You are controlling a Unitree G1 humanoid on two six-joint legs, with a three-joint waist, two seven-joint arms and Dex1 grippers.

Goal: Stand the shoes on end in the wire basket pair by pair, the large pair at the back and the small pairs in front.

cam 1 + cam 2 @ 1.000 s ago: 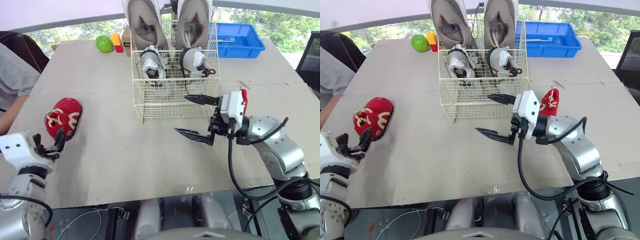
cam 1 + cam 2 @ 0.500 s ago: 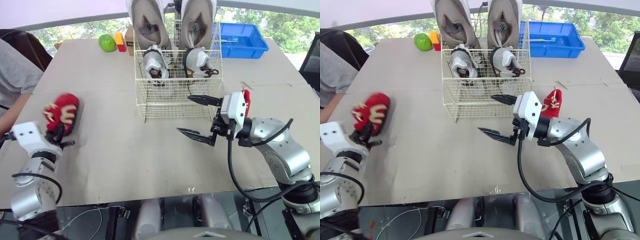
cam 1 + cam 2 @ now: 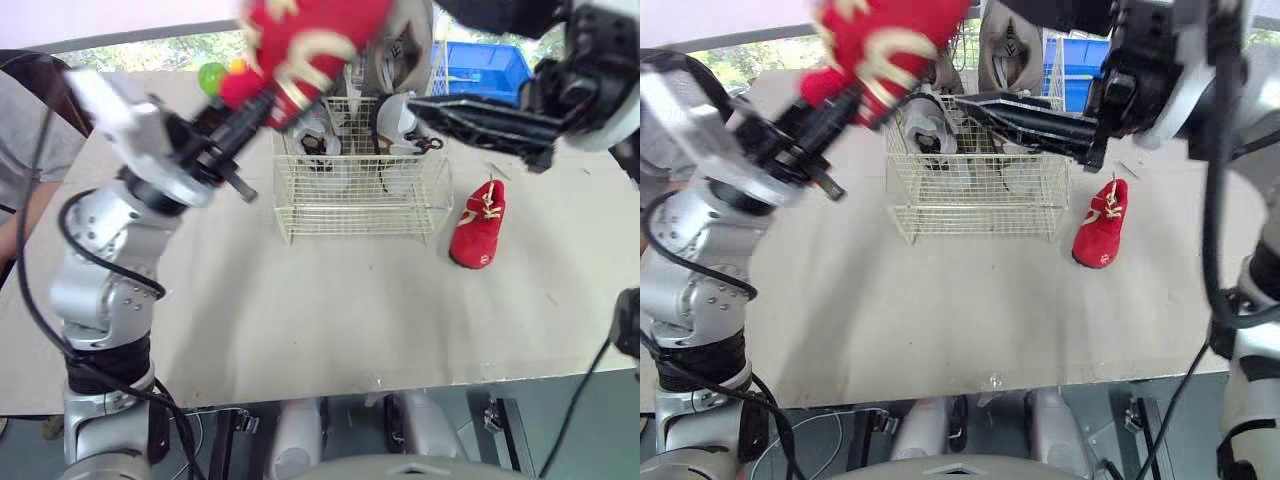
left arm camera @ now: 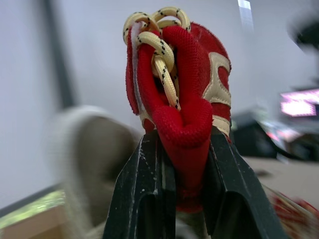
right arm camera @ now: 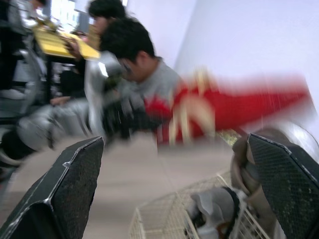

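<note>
My left gripper (image 3: 258, 100) is shut on the heel of a small red shoe (image 3: 300, 40) with yellow laces and holds it high, just left of the top of the wire basket (image 3: 360, 205). The left wrist view shows both fingers (image 4: 144, 199) pinching the red shoe (image 4: 184, 89). Its mate, the second red shoe (image 3: 478, 225), lies on the table right of the basket. Two large beige shoes stand at the basket's back, with two small grey shoes (image 3: 395, 120) in front of them. My right gripper (image 3: 432, 55) is raised over the basket's right side, open and empty.
A green apple (image 3: 210, 75) and small blocks lie at the back left of the table. A blue bin (image 3: 490, 65) sits at the back right. A person in grey (image 3: 20, 130) sits at the table's left side.
My left gripper shut on the red shoe at the table's left and lifted it high towards the basket. My right arm rose from the table, uncovering the second red shoe.
</note>
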